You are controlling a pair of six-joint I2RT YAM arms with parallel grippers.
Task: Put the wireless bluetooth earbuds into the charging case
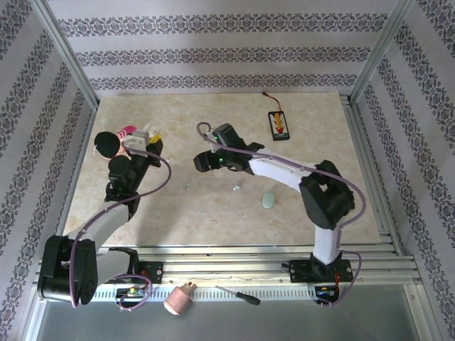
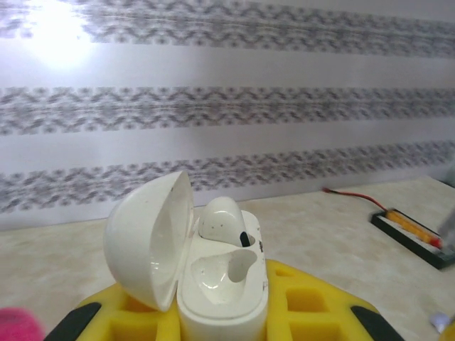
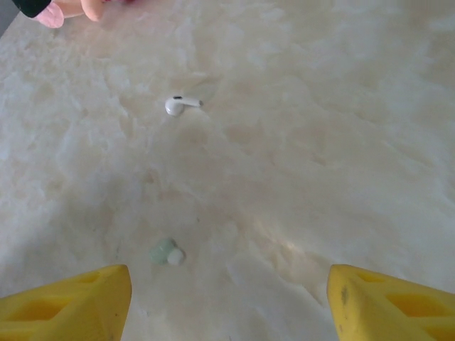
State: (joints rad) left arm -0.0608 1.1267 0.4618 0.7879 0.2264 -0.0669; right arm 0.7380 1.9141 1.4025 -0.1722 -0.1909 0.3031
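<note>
Striped, patterned wallpaper [image 1: 213, 53] encloses a beige marble-look worktop [image 1: 306, 213] on three sides.

Left wrist view: the left end effector [image 2: 222, 316] is clenched on the base of a white charging case [image 2: 224, 284]. Its yellow fingers [image 2: 313, 302] press against both sides. The case stands upright with its lid swung open to the left. A seated earbud [image 2: 222, 220] occupies the far socket, and the near socket is unfilled. This detail is too small to resolve in the overhead view, which places the case at the far left of the worktop.

Right wrist view: the right end effector [image 3: 227, 298] is released, with its yellow fingertips wide apart and nothing between them. A loose earbud [image 3: 181, 104], white, lies on its side on the worktop, well ahead of the fingertips. A pale green piece [image 3: 167, 252] lies closer to them. Whether it is one bead or two touching cannot be told.

Overhead view, additional items: a pale green case [image 1: 268, 201] lies on the worktop near the right arm's elbow. A black module [image 1: 279, 124] with a red lead sits near the far edge and also appears at the right margin of the left wrist view. A screwdriver [image 1: 238, 295] rests on the near rail.
</note>
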